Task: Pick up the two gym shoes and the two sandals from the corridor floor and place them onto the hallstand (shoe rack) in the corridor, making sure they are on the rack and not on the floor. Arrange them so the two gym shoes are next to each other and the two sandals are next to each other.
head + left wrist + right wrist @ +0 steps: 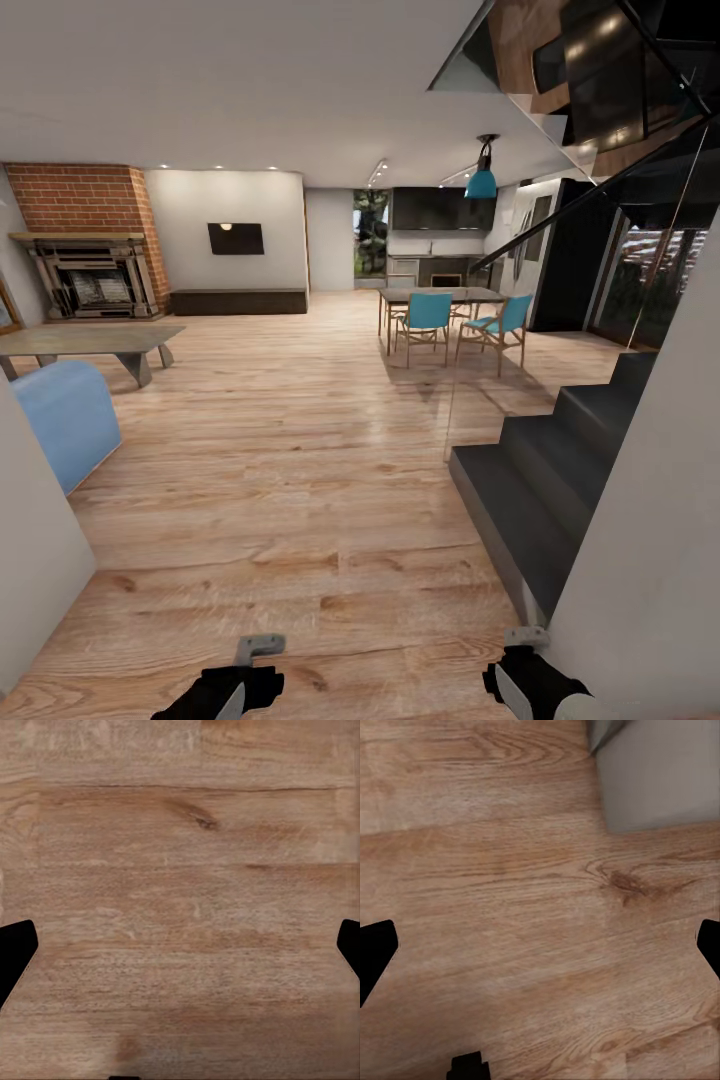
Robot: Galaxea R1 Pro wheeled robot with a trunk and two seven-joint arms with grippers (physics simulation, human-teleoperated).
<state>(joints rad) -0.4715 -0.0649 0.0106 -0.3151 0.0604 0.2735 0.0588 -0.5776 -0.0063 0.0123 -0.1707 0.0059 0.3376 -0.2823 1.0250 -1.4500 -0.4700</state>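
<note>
A: How do the end effectors stand?

B: The left end effector (245, 672) hangs low over the floor (300, 470). In its wrist view the two dark fingertips (15, 952) sit far apart at opposite edges, so it is spread wide with nothing between them, just bare wood plank. The right end effector (525, 665) is the same: fingertips (376, 952) wide apart, holding nothing, above the planks.

A: Anything close to them?

B: Just beside the right end effector is a pale grey wall corner (660, 772), its base meeting the floor. In the head view that wall (650, 540) rises right next to that arm. Another pale wall (30, 560) stands beside the left end effector.

A: And farther out?

B: Ahead of the right one, dark stairs (560, 470) climb away. Ahead of the left one sits a light blue seat (65, 415), then a low grey table (90, 342), with a brick fireplace (90, 245) well beyond. Far ahead are a dining table (440, 296) with teal chairs (428, 318) and a teal pendant lamp (482, 180).

A: The shoes, the sandals, the rack?

B: I cannot tell where they are from here.
</note>
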